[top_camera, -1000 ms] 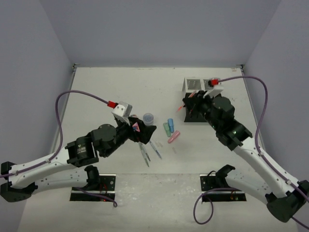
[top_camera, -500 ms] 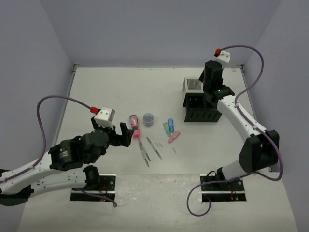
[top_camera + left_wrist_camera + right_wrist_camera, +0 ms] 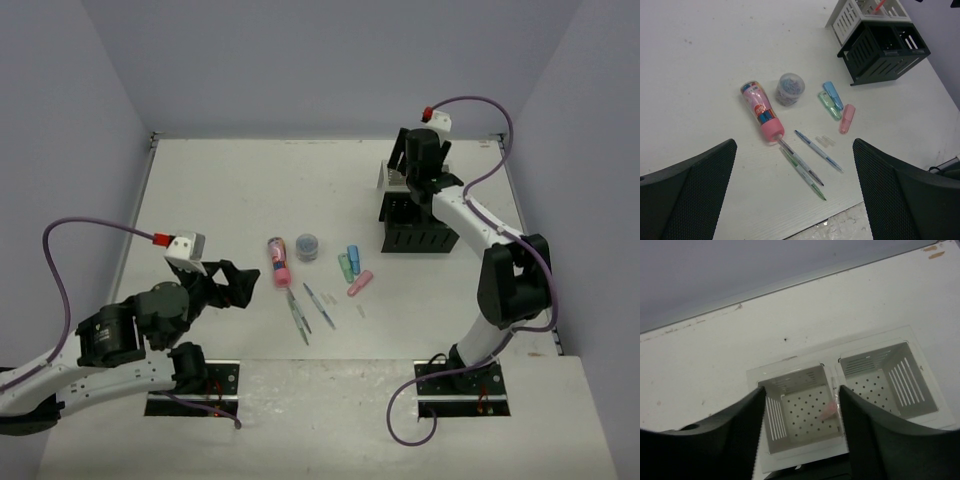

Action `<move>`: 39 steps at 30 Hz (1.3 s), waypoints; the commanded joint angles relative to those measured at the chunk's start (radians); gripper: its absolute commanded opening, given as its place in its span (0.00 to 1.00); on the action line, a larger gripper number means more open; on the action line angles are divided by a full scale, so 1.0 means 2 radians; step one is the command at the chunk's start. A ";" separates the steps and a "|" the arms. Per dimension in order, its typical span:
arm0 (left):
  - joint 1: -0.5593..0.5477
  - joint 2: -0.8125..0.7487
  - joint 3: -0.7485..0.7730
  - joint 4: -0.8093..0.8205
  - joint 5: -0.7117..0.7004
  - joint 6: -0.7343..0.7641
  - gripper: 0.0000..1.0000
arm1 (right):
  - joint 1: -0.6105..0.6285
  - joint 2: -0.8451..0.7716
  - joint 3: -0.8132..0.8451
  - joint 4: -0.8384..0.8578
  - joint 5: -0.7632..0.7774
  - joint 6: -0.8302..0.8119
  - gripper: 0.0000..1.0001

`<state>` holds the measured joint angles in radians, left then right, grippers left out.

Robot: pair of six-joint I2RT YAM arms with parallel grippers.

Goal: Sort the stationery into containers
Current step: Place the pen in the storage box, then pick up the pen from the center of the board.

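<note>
Table (image 3: 220, 190): white organiser (image 3: 880, 385) below right pincer (image 3: 801, 436)

Pens (image 3: 817, 150), markers (image 3: 832, 96) loose; containers (image 3: 875, 62) seemingly upright

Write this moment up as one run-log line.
left hand: open, empty, above table | right hand: open over white container | reddish item: in one compartment, blurred | markers, pens, pot: on table

Layout as I see it: far right, the rear organiser (image 3: 393, 178) stands directly behind the front organiser (image 3: 415, 228), with a pen (image 3: 880, 5) in the rear one. Mid-table, left to right: capped tube (image 3: 279, 262), round pot (image 3: 308, 246), three markers (image 3: 346, 267). Nearer me lie loose pens (image 3: 305, 312), with small clips (image 3: 825, 141) just to their right.
</note>
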<state>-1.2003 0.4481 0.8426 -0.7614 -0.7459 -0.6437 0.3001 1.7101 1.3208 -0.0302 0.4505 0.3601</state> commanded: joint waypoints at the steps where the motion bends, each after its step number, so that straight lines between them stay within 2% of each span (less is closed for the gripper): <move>1: -0.001 -0.001 -0.005 0.019 -0.009 -0.001 1.00 | 0.005 -0.039 -0.002 0.017 0.016 0.018 0.95; 2: -0.001 0.004 -0.005 0.018 -0.009 -0.004 1.00 | 0.011 -0.053 -0.007 0.010 0.023 0.019 0.99; 7: -0.002 0.049 -0.008 0.008 -0.018 -0.049 1.00 | 0.047 -0.147 -0.017 -0.064 0.046 0.027 0.99; 12: -0.001 0.114 -0.010 0.002 -0.012 -0.147 1.00 | 0.070 -0.227 -0.019 -0.171 -0.026 0.050 0.99; 17: -0.001 0.223 -0.012 -0.009 0.000 -0.284 1.00 | 0.095 -0.334 -0.139 -0.181 -0.077 0.075 0.99; 20: -0.001 0.313 0.003 -0.032 0.021 -0.353 1.00 | 0.095 -0.387 -0.202 -0.175 -0.054 0.099 0.99; 23: -0.001 0.359 0.025 -0.046 0.033 -0.402 1.00 | 0.094 -0.405 -0.235 -0.175 -0.047 0.096 0.99; 25: -0.001 0.401 0.045 -0.050 0.043 -0.424 0.99 | 0.094 -0.405 -0.240 -0.177 -0.070 0.080 0.99; 29: -0.001 0.464 0.083 -0.094 0.045 -0.472 0.84 | 0.094 -0.385 -0.229 -0.194 -0.077 0.075 0.99; 31: -0.001 0.485 0.097 -0.106 0.048 -0.478 0.81 | 0.094 -0.382 -0.231 -0.191 -0.079 0.077 0.99; 34: -0.001 0.510 0.114 -0.121 0.056 -0.492 0.72 | 0.094 -0.383 -0.239 -0.180 -0.089 0.078 0.99; 38: -0.001 0.529 0.119 -0.099 0.066 -0.491 0.66 | 0.094 -0.392 -0.243 -0.178 -0.088 0.081 0.99; 39: -0.001 0.533 0.124 -0.088 0.068 -0.488 0.62 | 0.094 -0.395 -0.245 -0.177 -0.086 0.081 0.99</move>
<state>-1.2003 1.4890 1.0400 -0.9416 -0.6066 -1.5583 0.4889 0.9463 0.8352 -0.4054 0.2867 0.5156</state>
